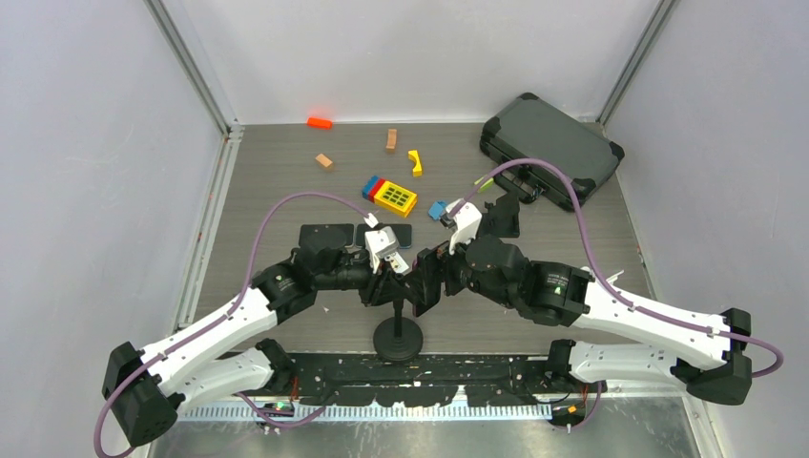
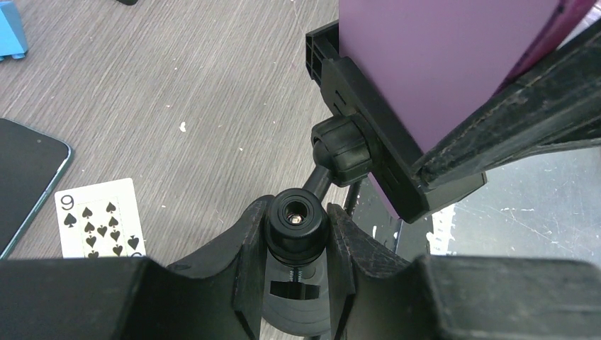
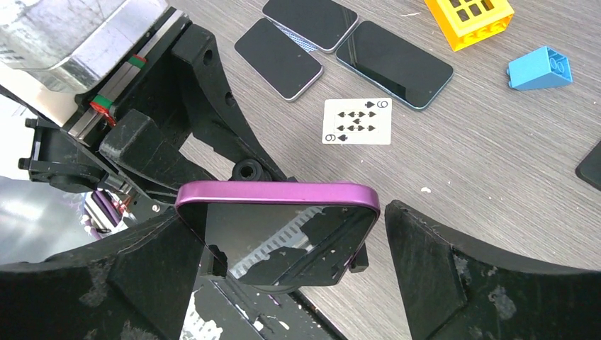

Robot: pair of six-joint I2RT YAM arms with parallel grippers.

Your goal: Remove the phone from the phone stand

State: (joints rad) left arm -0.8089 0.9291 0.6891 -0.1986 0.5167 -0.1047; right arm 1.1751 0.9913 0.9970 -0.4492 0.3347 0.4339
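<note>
The left gripper (image 2: 298, 223) is seen clamped on the post of the phone stand (image 2: 345, 147) in its wrist view. Only from the right wrist is the right gripper (image 3: 283, 221) shown spread wide, straddling the purple phone (image 3: 276, 244), mid-frame in the cradle. The case (image 1: 549, 145), upper right overhead, is closed.

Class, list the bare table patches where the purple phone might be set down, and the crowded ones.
Bare: left side between wall rail and dark phones; right side between black case and right arm. Crowded: centre, around the blocks.
</note>
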